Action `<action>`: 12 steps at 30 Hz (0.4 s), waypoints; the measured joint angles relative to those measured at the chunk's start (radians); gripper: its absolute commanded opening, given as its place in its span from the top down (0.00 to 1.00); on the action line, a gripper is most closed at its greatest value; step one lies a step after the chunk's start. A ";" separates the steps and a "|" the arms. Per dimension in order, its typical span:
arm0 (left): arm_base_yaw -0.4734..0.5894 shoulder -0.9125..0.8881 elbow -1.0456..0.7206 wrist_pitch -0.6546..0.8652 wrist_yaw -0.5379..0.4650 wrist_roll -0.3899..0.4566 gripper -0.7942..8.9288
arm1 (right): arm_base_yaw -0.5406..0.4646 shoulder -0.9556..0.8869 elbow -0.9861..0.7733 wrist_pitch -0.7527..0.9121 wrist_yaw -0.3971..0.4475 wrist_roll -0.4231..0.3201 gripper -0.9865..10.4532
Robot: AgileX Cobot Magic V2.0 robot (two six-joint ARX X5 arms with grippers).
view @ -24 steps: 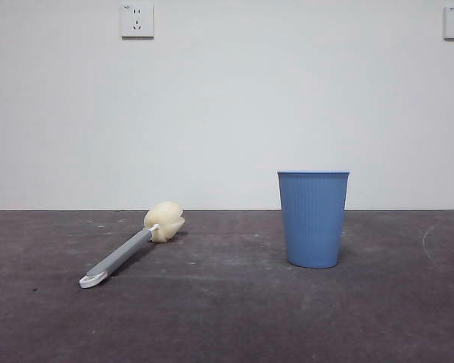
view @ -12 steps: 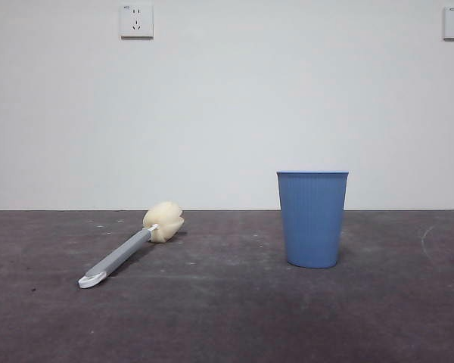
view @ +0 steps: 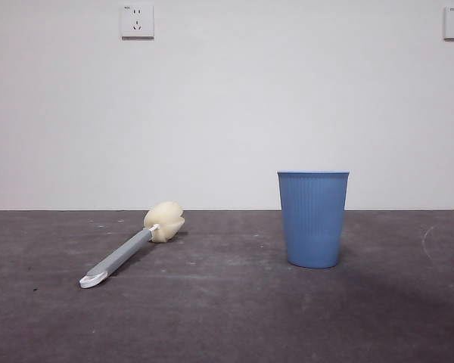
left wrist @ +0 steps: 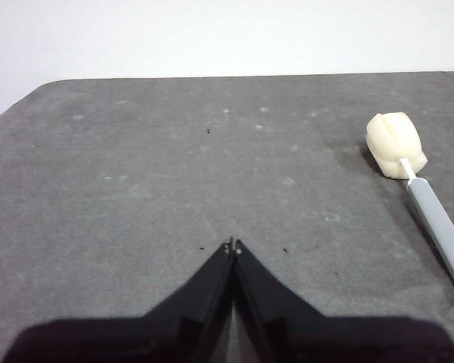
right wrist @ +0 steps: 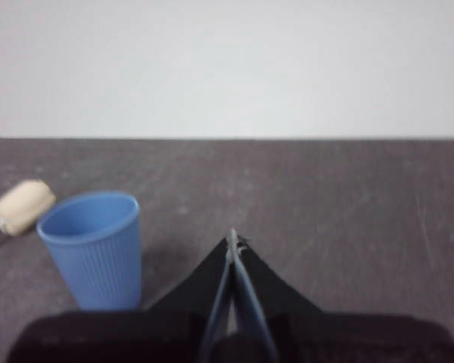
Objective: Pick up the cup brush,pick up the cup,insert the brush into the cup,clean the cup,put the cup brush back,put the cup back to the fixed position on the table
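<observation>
Awaiting pickup: cup brush (view: 129,246) flat on worktop (view: 227,318), cup (view: 313,218) upright.
Both pincers, left (left wrist: 233,246) and right (right wrist: 233,238), pressed together; left clear of grey handle.

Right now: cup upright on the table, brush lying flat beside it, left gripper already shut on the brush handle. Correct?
Not quite. The left gripper is shut on nothing: the left wrist view shows its jaws closed over bare table, apart from the cup brush. The rest holds: the cup stands upright and the brush lies flat beside it.
</observation>
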 measured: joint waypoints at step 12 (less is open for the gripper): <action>0.000 0.000 0.000 0.000 0.000 0.000 0.92 | -0.034 0.001 -0.089 -0.032 -0.024 0.013 0.91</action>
